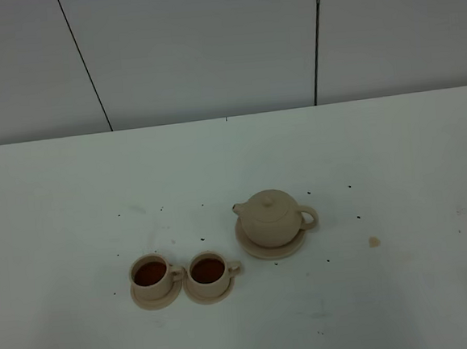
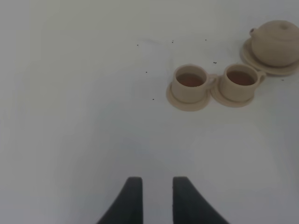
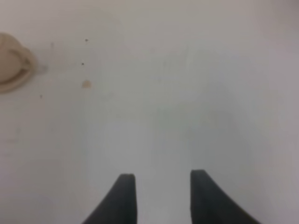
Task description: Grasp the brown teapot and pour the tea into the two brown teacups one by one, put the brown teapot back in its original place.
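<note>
Tea filled both teacups: the left teacup and the right teacup each showed a dark brown pool nearly to the rim, so I judged the pouring done. The brown teapot sat upright on its wide saucer, lid on, spout toward the cups and loop handle toward the right arm's side, which I read as the pot returned to its original place.

My right tool hung over bare counter, its dark tapered fingers parted with nothing between them; released. Ahead of it and well off to one side I could see only the teapot's handle end at the frame edge, with a small tan stain on the counter between us. My left tool also held nothing, its fingers standing a narrow gap apart; the cups lay well ahead of it, the teapot beyond them.

The whole set was matte beige-tan ceramic: squat, round pot with a knobbed dome lid, small cups with loop handles on matching little saucers that nearly touched. Dark specks dotted the white counter around them.
</note>
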